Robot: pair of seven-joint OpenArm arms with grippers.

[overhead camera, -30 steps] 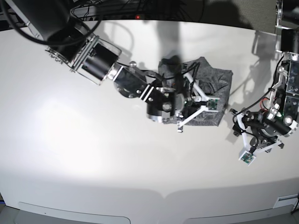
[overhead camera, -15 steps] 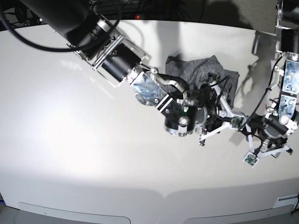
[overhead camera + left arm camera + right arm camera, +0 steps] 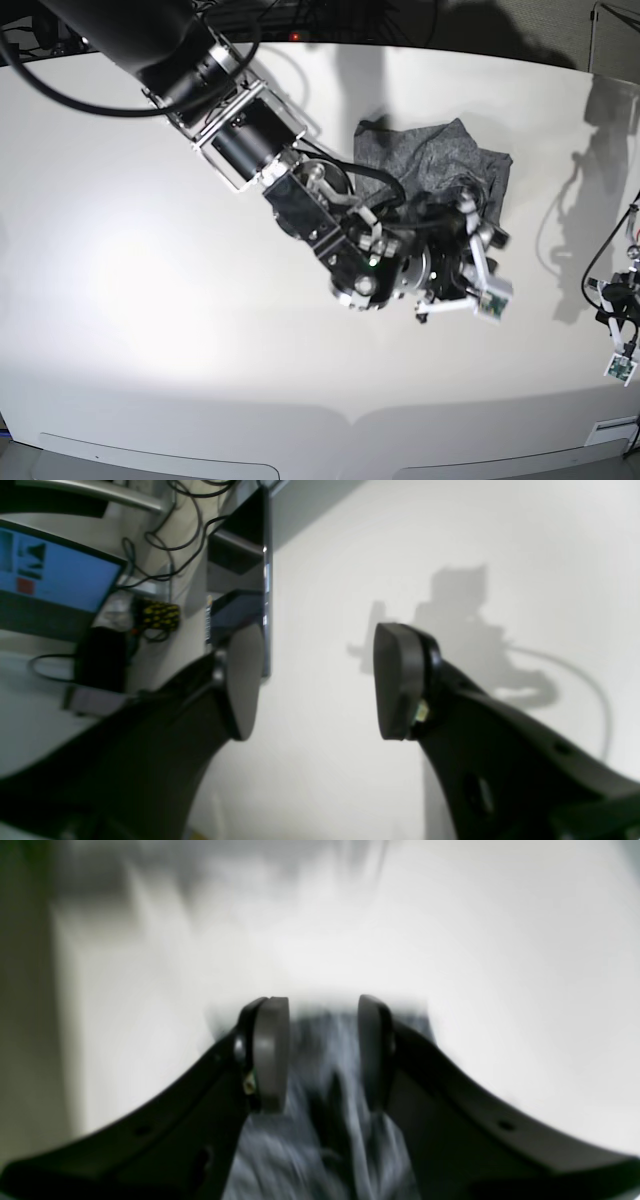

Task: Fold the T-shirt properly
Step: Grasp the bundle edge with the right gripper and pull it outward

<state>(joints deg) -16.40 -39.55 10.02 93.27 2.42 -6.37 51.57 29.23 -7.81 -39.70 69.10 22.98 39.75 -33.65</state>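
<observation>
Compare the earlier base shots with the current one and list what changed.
The right gripper rose but stayed over the T-shirt, jaws parted around grey cloth, though a grip is unclear. The left gripper pulled back to the table's edge, open and empty. The T-shirt shifted slightly, still bunched.

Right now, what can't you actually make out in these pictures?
- T-shirt, base view: the right arm covers its near edge, so how neatly it is folded is hidden.
- Right fingers, right wrist view: motion blur; gripping or merely over the cloth is unclear.
- Left arm, base view: cut off by the picture's edge, tiny.
- Screen, left wrist view: too blurred to read.
</observation>
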